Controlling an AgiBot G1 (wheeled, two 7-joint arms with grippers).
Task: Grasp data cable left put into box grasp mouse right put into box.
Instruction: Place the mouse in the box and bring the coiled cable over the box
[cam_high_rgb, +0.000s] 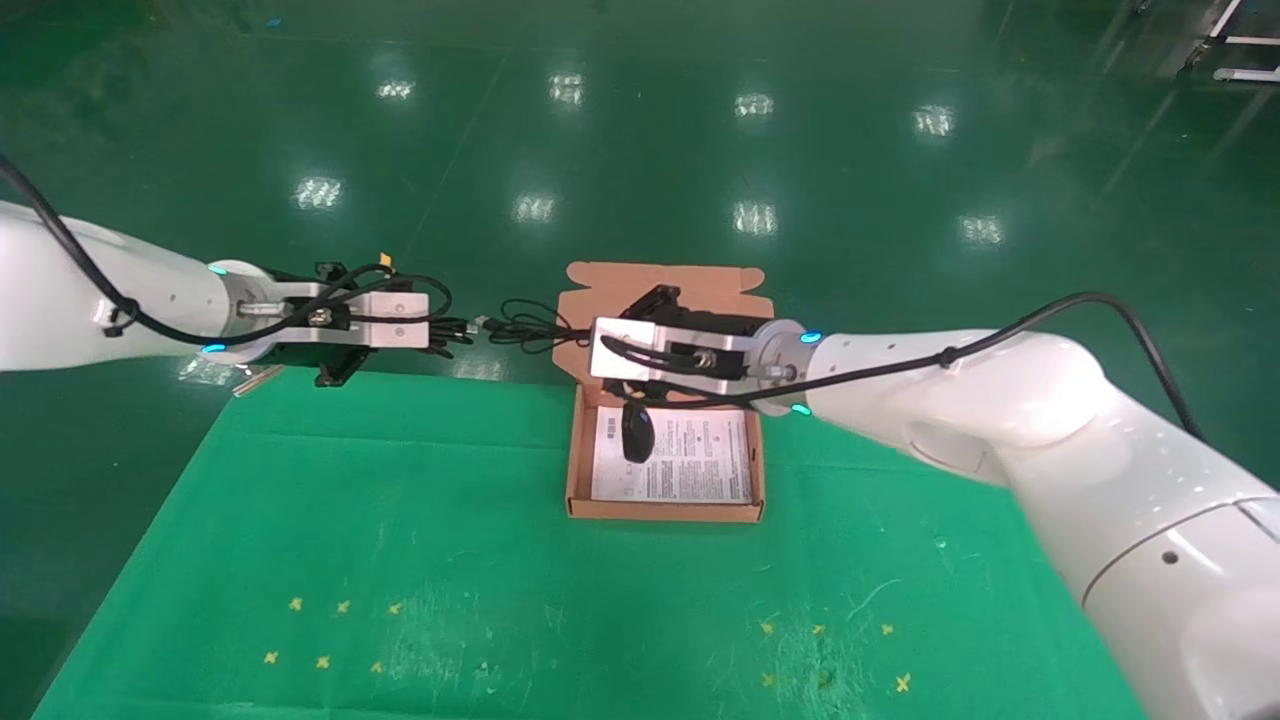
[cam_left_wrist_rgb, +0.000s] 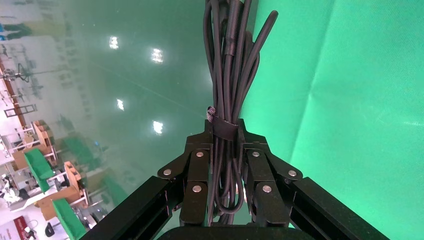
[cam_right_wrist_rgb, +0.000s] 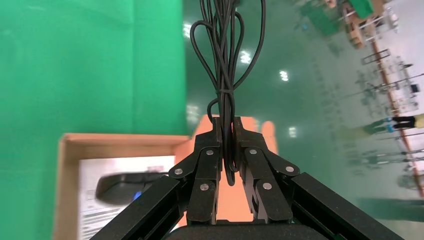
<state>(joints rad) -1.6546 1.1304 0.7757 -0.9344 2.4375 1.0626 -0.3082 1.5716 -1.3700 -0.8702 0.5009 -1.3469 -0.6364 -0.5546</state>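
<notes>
My left gripper (cam_high_rgb: 440, 335) is shut on the data cable (cam_high_rgb: 462, 330), a thick black bundle held at its black band above the cloth's far edge, left of the box. In the left wrist view the gripper (cam_left_wrist_rgb: 225, 130) clamps the band and the data cable (cam_left_wrist_rgb: 230, 65) sticks out past the fingertips. My right gripper (cam_high_rgb: 588, 335) hovers over the box's far end, shut on the mouse's thin looped cord (cam_high_rgb: 525, 325). The right wrist view shows the gripper (cam_right_wrist_rgb: 226, 125) pinching the cord (cam_right_wrist_rgb: 225, 60). The black mouse (cam_high_rgb: 637, 432) (cam_right_wrist_rgb: 125, 185) hangs above the open cardboard box (cam_high_rgb: 665, 510) (cam_right_wrist_rgb: 120, 141), over the white leaflet (cam_high_rgb: 700, 465).
The box's lid (cam_high_rgb: 665, 275) lies open towards the far side, behind the right gripper. The green cloth (cam_high_rgb: 400, 560) covers the table, with small yellow marks (cam_high_rgb: 320, 660) near the front. Beyond the cloth's far edge is the shiny green floor (cam_high_rgb: 640, 150).
</notes>
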